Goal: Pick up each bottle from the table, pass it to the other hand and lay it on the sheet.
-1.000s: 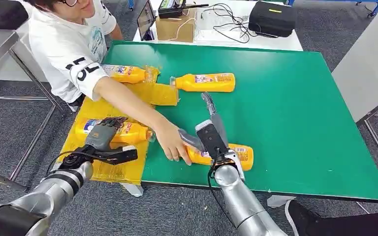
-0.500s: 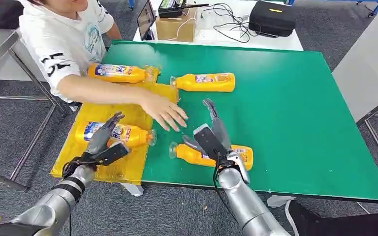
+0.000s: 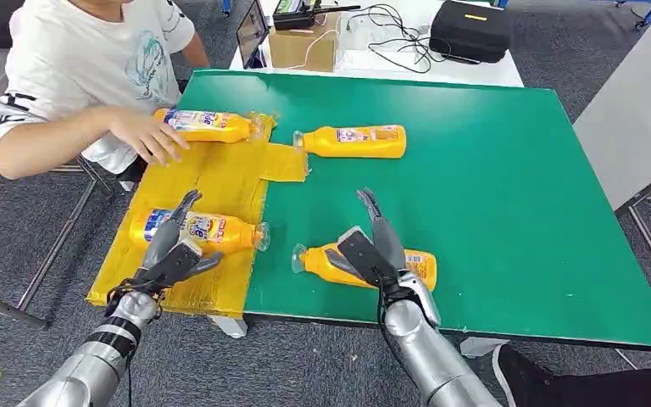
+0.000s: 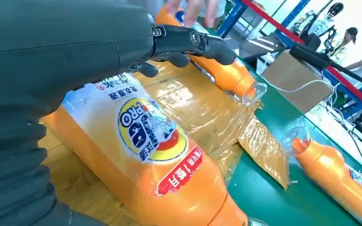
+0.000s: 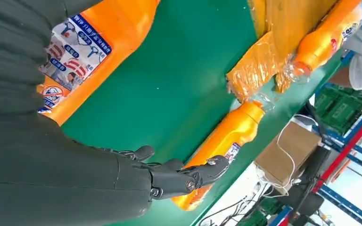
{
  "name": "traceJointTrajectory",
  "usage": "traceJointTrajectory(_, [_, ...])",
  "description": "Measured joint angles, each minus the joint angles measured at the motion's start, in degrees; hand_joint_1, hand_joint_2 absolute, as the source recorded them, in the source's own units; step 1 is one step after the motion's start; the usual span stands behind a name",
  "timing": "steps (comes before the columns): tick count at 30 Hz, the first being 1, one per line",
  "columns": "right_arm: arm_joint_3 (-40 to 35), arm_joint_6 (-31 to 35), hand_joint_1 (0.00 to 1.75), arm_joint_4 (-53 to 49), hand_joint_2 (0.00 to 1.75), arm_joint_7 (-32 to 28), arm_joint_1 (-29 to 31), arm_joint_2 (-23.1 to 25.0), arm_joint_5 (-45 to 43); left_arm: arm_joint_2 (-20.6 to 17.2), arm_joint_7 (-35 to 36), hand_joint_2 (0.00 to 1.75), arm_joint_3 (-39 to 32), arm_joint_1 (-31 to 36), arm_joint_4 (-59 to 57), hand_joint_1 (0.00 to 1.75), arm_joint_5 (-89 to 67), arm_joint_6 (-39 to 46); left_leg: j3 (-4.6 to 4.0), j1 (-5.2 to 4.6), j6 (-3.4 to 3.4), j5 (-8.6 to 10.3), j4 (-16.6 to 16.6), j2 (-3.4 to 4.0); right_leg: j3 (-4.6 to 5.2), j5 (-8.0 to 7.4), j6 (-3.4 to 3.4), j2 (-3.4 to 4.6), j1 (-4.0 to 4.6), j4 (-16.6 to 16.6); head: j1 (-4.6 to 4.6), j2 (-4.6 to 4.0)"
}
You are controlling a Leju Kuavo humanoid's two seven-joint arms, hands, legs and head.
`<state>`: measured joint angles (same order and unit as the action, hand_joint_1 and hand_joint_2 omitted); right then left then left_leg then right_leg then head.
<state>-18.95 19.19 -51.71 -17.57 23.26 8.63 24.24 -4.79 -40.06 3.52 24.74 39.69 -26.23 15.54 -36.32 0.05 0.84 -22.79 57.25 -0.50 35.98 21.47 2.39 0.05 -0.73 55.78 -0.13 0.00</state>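
Four orange bottles lie on their sides. One bottle (image 3: 199,229) (image 4: 146,155) rests on the yellow sheet (image 3: 220,178), and my left hand (image 3: 169,250) (image 4: 75,42) hovers just over its near side, fingers spread, holding nothing. A second bottle (image 3: 364,267) (image 5: 89,47) lies on the green table (image 3: 517,186) near the front edge, under my right hand (image 3: 377,246) (image 5: 75,169), which is open with fingers stretched forward. A third bottle (image 3: 356,142) (image 5: 226,141) lies farther back on the green. The fourth bottle (image 3: 208,125) sits at the sheet's far end.
A person in a white shirt (image 3: 85,59) sits at the table's far left corner, one hand (image 3: 148,136) in the air beside the fourth bottle. Behind the table stand a cardboard box (image 3: 303,42), cables and a black case (image 3: 470,30). A grey table (image 3: 636,110) flanks the right.
The person's arm drew back from the front bottle to the far-left bottle. My left hand lifted off the bottle on the sheet. My right hand eased lower.
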Motion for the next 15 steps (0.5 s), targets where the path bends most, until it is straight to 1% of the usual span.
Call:
traceJointTrajectory(9, [-0.42,0.00,0.00,0.07,1.75,0.18,-0.02,-0.20,0.29,0.00,0.00,1.75,0.00,-0.52,0.72,0.00,0.75,-0.22,0.00,0.00,0.00,0.00,0.00,0.01,0.01,0.00,0.00,0.00,0.00,0.00,-0.02,0.00])
traceJointTrajectory(11, [-0.44,0.00,0.00,0.07,1.75,1.20,-0.14,-0.37,1.45,0.00,0.00,1.75,0.00,-0.82,1.53,0.00,3.79,-1.77,0.00,0.00,0.00,0.00,0.00,0.01,0.02,0.00,-0.01,0.00,0.00,0.00,0.00,0.00])
traceJointTrajectory(15, [-0.46,0.00,0.00,-0.24,1.75,3.89,-1.70,-1.62,4.93,0.19,0.00,1.75,-0.17,-1.95,4.69,0.00,12.28,-8.07,-0.01,-0.01,0.00,0.00,0.01,-0.03,0.02,0.01,0.00,-0.01,-0.01,-0.01,-0.02,0.00])
